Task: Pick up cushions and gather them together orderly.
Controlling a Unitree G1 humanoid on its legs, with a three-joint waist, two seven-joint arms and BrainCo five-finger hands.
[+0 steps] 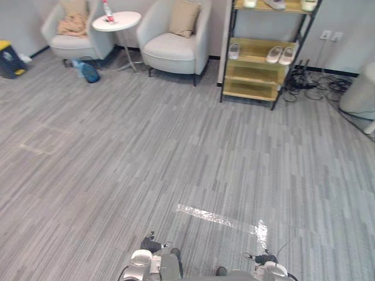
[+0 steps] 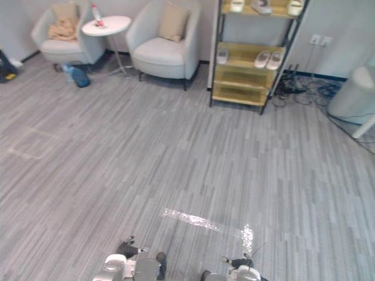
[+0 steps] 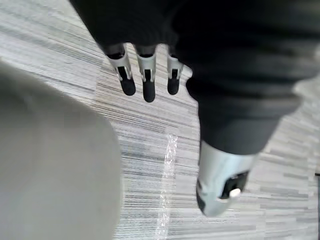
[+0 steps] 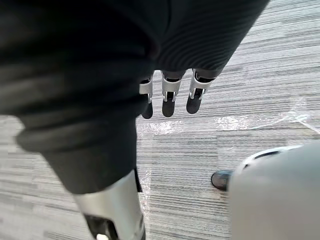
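A tan cushion [image 1: 184,17] leans upright against the back of the nearer grey armchair [image 1: 176,52] at the far wall. Another tan cushion [image 1: 74,7] stands in the left armchair [image 1: 70,44], with a crumpled tan cloth or cushion [image 1: 72,24] on the seat in front of it. Both chairs are far across the floor from me. My left hand [image 3: 146,82] hangs over bare floor with its fingers straight and holds nothing. My right hand [image 4: 168,100] hangs the same way, open and empty, above the floor.
A round white side table [image 1: 116,21] with a bottle stands between the chairs, and a blue water jug lies in front of the left armchair. A wooden shoe shelf [image 1: 261,52] and cables [image 1: 310,85] are at the back right. A shiny tape strip [image 1: 205,215] marks the floor nearby.
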